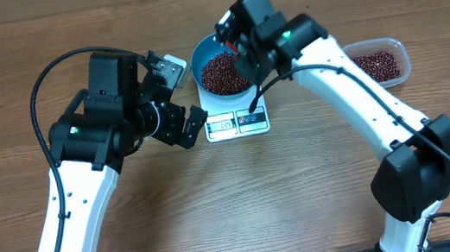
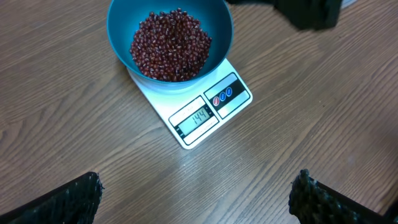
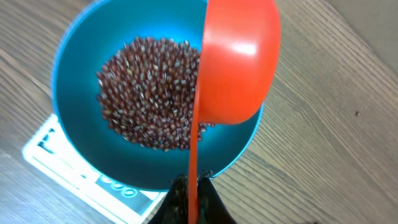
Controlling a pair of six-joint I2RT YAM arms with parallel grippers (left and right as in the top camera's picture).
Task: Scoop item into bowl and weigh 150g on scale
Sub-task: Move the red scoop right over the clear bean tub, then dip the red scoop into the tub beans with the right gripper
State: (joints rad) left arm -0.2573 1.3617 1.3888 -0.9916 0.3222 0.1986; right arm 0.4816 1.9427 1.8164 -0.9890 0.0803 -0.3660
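The left gripper (image 2: 194,200) is idle and holds nothing, with its black fingers (image 2: 71,198) spread fully apart. It hangs over the brown wood-grain table (image 1: 219,214), just left of the scale. This is probably a parking position that lets its wrist camera see the display.

The small flat white rectangular scale (image 2: 208,109) lies with its display-and-button edge turned toward the robot. The display reads 144, so the load is judged to be slightly short of target.

The round, deep, bright blue bowl (image 2: 118,34) stands on the scale platform. It covers most of the platform but leaves the display edge exposed. The small dark red-brown beans (image 2: 171,46) lie in a loose heap in the bottom of the bowl.

The right gripper (image 3: 189,196) has its fingers pressed together on the handle of the bright red-orange plastic scoop (image 3: 239,62). The scoop hangs above the right side of the bowl. Its long axis runs straight out from the gripper to the cup. The cup is rolled onto its side with its mouth facing the bowl centre, so its contents drop inside the rim. Whether any beans are left in the cup cannot be seen.

Beyond the bowl to the right, well apart from the scale, a clear rounded-rectangular plastic tub (image 1: 401,43) holds the supply of beans.
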